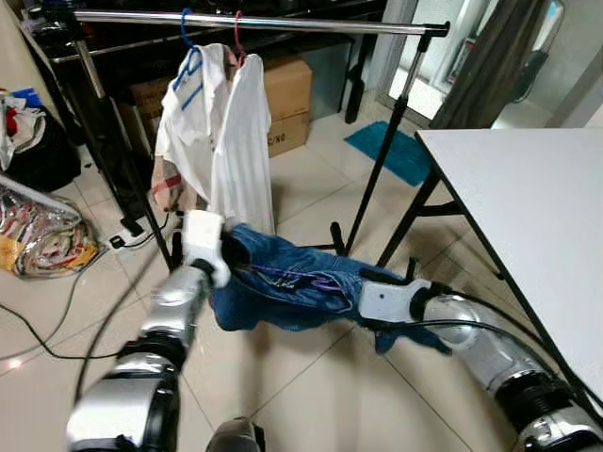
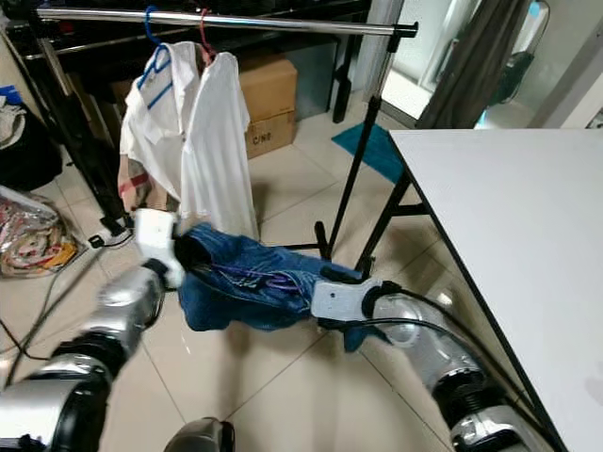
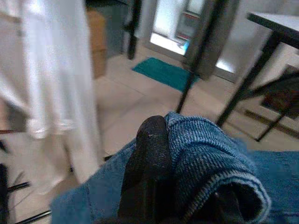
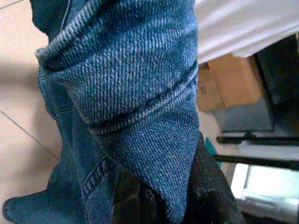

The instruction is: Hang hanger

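**Denim garment held between both grippers, below the rail**

Nearest: left gripper [image 1: 229, 252] and right gripper [image 1: 369, 299] each clamp one end of a blue denim garment [image 1: 283, 282], held slung between them above the tiled floor [image 1: 283, 386]. Wrist views confirm black fingers [image 3: 148, 172] pinched on folded denim at both ends.

Handling, judged: denim is soft, limp and fairly heavy; it sags in the middle, so grips belong near the outer ends. A purple strip [image 1: 300, 279] lies along the fold, possibly the hanger; cannot confirm.

To the right, a white table [image 1: 528, 217]. Farther: clothes rail [image 1: 254, 21] carries white shirts [image 1: 221, 132] on blue and red hangers. Behind, a cardboard box [image 1: 287, 104]; contents not visible.
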### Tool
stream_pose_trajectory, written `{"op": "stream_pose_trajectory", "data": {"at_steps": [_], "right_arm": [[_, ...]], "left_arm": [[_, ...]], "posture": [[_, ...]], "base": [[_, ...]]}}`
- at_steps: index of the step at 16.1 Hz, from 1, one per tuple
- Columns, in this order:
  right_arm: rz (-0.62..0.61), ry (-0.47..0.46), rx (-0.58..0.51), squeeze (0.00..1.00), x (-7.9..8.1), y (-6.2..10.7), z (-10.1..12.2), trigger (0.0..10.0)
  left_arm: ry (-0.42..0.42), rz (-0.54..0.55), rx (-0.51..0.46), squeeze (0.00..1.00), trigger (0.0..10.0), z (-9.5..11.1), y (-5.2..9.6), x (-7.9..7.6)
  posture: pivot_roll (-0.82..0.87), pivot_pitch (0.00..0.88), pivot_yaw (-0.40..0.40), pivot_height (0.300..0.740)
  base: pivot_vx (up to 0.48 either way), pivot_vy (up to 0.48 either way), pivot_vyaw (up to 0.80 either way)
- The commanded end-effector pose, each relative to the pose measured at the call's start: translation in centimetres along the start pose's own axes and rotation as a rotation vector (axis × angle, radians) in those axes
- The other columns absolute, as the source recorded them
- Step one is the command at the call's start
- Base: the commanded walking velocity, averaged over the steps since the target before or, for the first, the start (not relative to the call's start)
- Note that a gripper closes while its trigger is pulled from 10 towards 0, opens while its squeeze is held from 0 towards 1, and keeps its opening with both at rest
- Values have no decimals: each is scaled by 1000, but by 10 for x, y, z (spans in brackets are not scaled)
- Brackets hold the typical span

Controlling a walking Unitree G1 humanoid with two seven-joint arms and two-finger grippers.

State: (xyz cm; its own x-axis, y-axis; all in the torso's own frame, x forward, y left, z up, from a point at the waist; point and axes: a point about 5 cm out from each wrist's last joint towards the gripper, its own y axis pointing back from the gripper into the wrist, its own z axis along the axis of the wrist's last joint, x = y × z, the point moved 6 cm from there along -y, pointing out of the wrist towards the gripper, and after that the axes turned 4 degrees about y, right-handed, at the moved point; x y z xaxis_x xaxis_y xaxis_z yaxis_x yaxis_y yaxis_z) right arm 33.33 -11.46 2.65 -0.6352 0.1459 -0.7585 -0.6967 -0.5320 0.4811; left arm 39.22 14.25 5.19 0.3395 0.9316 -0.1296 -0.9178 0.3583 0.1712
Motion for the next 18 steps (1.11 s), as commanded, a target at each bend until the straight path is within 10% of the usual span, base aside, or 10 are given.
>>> {"op": "stream_pose_trajectory", "data": {"at_steps": [1, 18], "right_arm": [[-5, -28, 9, 0, -2, 1, 0, 10000], [-83, -544, 21, 0, -5, -40, 27, 10000]], "left_arm": [[-26, -23, -27, 0, 10000, 11, -6, -6], [-400, -433, -14, 0, 10000, -1, -24, -138]], "posture": [[240, 17, -33, 740], [245, 12, -24, 740]], "base": [[0, 0, 0], [0, 0, 0]]}}
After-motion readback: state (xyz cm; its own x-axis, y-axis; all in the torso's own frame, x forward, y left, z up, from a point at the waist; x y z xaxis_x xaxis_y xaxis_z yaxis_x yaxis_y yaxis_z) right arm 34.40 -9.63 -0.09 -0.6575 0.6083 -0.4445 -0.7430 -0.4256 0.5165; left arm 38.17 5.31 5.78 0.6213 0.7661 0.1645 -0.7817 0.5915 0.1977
